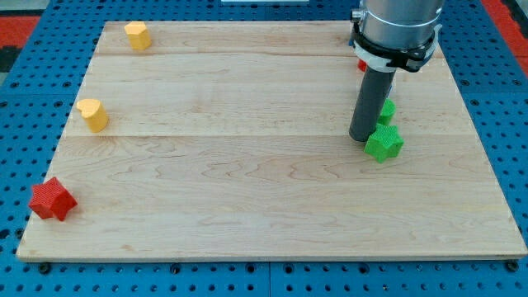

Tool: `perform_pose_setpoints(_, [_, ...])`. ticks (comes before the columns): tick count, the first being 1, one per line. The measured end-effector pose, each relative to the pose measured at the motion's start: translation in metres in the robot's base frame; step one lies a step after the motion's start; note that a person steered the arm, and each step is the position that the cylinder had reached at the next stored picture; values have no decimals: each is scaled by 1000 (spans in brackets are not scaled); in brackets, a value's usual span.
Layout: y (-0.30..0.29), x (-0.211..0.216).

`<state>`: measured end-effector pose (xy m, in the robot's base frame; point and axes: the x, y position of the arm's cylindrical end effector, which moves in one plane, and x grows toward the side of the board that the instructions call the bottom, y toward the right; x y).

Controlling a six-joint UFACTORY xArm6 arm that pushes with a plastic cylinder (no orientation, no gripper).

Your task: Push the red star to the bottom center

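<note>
Camera view: the red star, a small chunky block with a ribbed face, sits at the lower left of the wooden board, near its left edge. It looks light and rigid and should slide easily; I would press on its left side. My tip holds nothing, resting well apart at the upper right, just beside a green star

We see our tip at the wooden board's right, touching the green star block. The red star block lies far left, two yellow blocks above it.
</note>
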<state>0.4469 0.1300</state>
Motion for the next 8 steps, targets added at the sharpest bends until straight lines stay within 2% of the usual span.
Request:
perform_pose_setpoints(1, [-10, 0])
perform_pose_setpoints(6, [-364, 7])
perform_pose_setpoints(8, [-434, 17])
